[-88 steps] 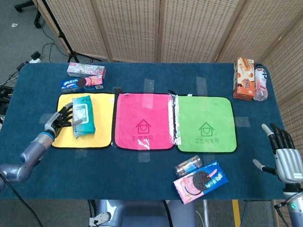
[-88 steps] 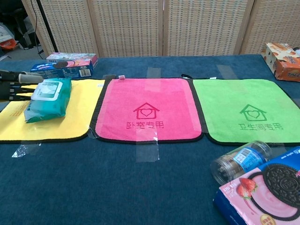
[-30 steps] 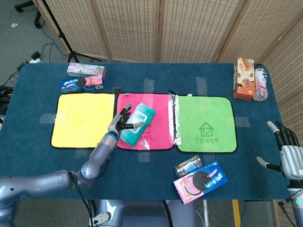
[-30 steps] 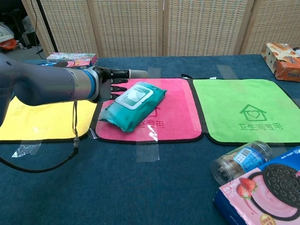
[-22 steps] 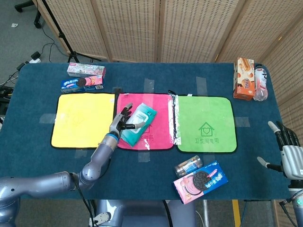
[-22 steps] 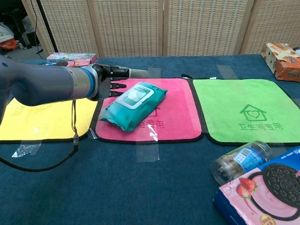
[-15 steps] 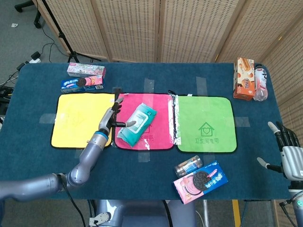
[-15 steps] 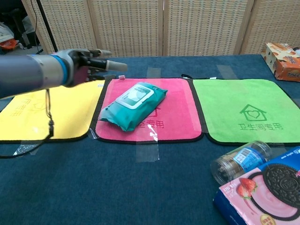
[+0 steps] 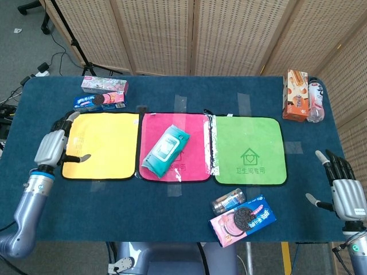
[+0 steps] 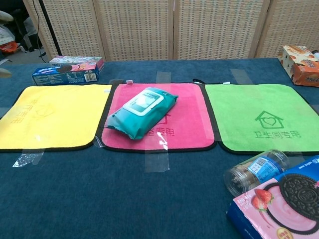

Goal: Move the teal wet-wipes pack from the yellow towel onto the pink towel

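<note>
The teal wet-wipes pack point(image 9: 165, 150) point(image 10: 141, 111) lies at a slant on the pink towel point(image 9: 194, 136) point(image 10: 184, 117), white flap facing up, with nothing touching it. The yellow towel point(image 9: 106, 143) point(image 10: 55, 117) to its left is bare. My left hand point(image 9: 53, 146) hovers at the yellow towel's left edge, fingers spread and holding nothing; only blurred fingertips show at the left border of the chest view. My right hand point(image 9: 343, 191) hangs open off the table's right front corner.
A green towel point(image 9: 249, 149) point(image 10: 261, 117) lies right of the pink one. Two snack boxes point(image 9: 102, 94) point(image 10: 67, 69) sit behind the yellow towel. A clear jar point(image 9: 228, 201) point(image 10: 255, 172) and a pink Oreo box point(image 9: 243, 220) point(image 10: 281, 204) lie in front. An orange box point(image 9: 295, 94) and a bottle point(image 9: 315, 100) stand at the back right.
My left hand carried the pack from the yellow towel to the pink towel, let it go, and has drawn back left past the yellow towel. The pack now lies free.
</note>
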Controlling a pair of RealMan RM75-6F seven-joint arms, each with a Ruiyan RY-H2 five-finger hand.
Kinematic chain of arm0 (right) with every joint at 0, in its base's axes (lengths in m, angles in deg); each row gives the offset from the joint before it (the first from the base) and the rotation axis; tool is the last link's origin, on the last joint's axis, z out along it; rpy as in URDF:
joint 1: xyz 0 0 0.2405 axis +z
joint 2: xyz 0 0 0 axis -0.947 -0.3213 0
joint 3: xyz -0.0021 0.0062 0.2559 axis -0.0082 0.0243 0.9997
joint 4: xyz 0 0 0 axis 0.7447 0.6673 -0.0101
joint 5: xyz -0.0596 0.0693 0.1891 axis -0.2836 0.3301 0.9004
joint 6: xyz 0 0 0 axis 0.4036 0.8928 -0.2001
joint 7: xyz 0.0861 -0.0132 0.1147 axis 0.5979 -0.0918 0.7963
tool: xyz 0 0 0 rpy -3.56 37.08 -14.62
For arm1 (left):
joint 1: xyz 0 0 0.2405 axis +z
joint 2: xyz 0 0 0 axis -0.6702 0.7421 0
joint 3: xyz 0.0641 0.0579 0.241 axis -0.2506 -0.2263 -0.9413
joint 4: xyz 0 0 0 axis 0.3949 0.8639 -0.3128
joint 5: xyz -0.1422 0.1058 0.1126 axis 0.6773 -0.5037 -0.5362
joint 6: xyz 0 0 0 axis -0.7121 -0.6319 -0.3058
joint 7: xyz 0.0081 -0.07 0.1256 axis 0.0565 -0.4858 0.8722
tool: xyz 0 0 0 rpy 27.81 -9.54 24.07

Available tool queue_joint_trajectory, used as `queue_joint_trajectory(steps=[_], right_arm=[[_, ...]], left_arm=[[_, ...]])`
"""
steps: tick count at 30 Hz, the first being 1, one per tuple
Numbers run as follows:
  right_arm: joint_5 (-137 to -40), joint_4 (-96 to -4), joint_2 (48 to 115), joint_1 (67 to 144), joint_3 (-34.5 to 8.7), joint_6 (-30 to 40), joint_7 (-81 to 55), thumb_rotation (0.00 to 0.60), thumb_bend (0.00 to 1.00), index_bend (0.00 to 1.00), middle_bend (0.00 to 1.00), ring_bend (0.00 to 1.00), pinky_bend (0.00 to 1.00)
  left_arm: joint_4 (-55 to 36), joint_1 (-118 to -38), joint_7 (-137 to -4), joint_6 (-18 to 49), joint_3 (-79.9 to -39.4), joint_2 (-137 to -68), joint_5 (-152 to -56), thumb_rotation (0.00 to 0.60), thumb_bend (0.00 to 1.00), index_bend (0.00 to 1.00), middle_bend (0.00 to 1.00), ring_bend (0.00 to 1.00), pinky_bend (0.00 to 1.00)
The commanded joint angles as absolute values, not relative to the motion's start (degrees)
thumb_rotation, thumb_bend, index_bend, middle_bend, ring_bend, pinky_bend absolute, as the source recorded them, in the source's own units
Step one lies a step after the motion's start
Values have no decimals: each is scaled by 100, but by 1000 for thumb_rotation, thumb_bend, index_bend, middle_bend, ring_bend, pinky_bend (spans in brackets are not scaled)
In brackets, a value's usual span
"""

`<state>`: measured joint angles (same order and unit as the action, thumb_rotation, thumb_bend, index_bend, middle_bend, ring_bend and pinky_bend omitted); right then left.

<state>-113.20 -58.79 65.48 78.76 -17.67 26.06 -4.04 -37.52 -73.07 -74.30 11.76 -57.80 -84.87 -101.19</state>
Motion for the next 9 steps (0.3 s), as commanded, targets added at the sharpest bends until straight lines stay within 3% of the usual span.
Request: queue_joint_trajectory(steps=[1, 5, 9], right_arm=[[-11392, -5861, 6598, 7874, -1774, 2689, -488, 600, 0, 0, 0, 0, 51], [-11463, -5811, 6644, 7858, -1780, 2792, -527, 600, 0, 0, 0, 0, 47], [-11497, -5787, 6660, 7838, -1773, 2878, -572, 600, 0, 0, 0, 0, 27]], left_arm=[[-3456, -6345, -8043, 222, -6421, -8178, -11335, 600, 61, 0, 0, 0, 0], [-3221, -5779, -8384, -465, -6734, -8229, -11958, 600, 60, 0, 0, 0, 0], [-3347, -5543, -8209, -652, -6914, -8094, -12169, 600, 60, 0, 0, 0, 0]])
